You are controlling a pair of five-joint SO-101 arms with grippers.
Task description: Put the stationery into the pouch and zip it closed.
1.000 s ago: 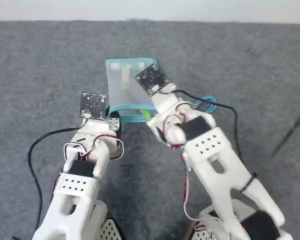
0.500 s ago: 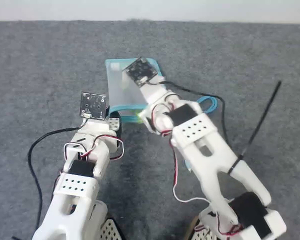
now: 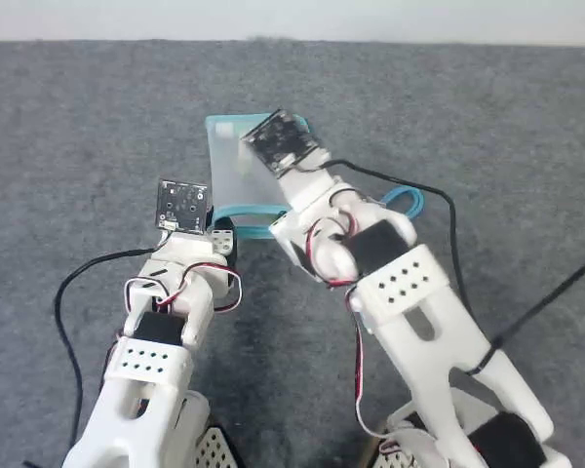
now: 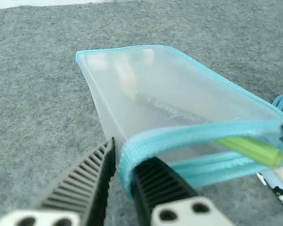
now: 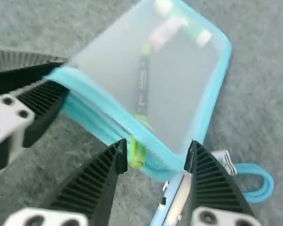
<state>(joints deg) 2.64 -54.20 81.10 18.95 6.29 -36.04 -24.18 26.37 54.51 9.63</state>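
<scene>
A translucent pouch (image 3: 236, 166) with a blue zipper edge lies on the grey carpet between both arms. My left gripper (image 4: 125, 157) is shut on the pouch's open rim at one corner (image 3: 221, 237). A green pen (image 4: 247, 148) lies inside the pouch (image 4: 170, 94), with its end (image 5: 136, 153) poking out of the mouth. My right gripper (image 5: 156, 148) hovers open just above that mouth, its fingers on either side of the pen end and not touching it. More stationery (image 5: 170, 26) shows through the far end of the pouch (image 5: 179, 84).
A white patterned pen (image 5: 174, 200) lies on the carpet just outside the pouch mouth, beside the pouch's blue loop strap (image 3: 407, 200). Black cables trail from both arms. Open carpet (image 3: 487, 107) surrounds the pouch.
The right arm swung left over the pouch mouth, then back a little. The green pen tip seen beside its gripper in the high view is now hidden under it. The left arm kept still.
</scene>
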